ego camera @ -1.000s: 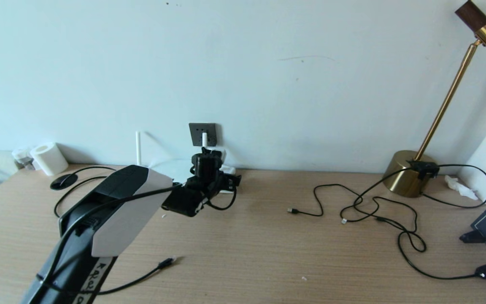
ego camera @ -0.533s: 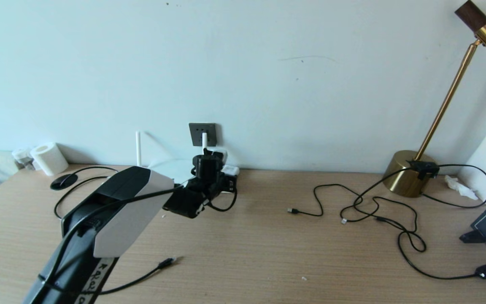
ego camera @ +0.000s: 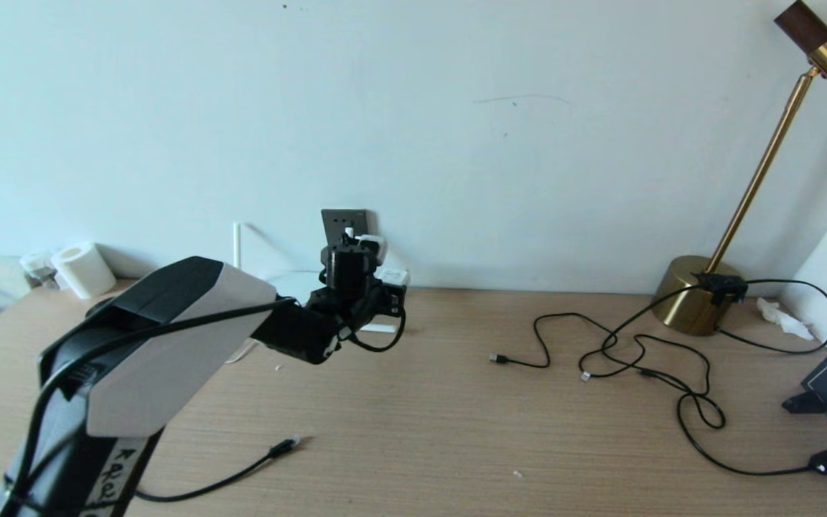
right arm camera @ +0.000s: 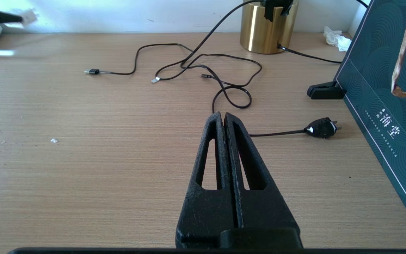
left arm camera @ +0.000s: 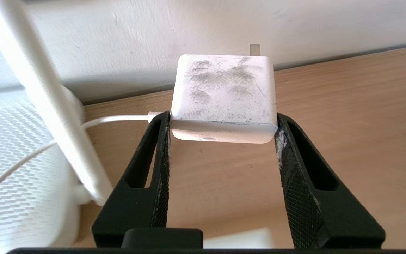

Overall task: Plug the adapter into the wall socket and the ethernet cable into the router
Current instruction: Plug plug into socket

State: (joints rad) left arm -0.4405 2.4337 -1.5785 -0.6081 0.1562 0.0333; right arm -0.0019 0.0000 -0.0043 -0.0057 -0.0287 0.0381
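A long wooden desk [ego camera: 456, 402] runs along a pale wall [ego camera: 456, 108], and the left arm [ego camera: 162, 345] reaches across it toward the back. At the far right stands a brass lamp [ego camera: 697, 298], with thin black cables [ego camera: 643, 359] looped loose on the wood in front of it. The router [left arm camera: 9, 169] lies flat against the wall, one of its white stick antennas [left arm camera: 44, 102] rising beside the left gripper [left arm camera: 223, 121]. Above it on the wall sits the wall socket [ego camera: 345, 224], dark grey. The left gripper is lifted off the desk just below and in front of that plate, its two fingers pressed against opposite sides of the adapter [left arm camera: 224, 97], which it holds clear of the wood with a metal pin pointing at the wall; the thin white cord [left arm camera: 118, 118] trails off toward the router. The ethernet cable [ego camera: 241, 470] lies well apart, near the front edge, its plug free on the desk. The right gripper [right arm camera: 224, 118] rests low over the desk's right part, its fingers pressed together with nothing between them.
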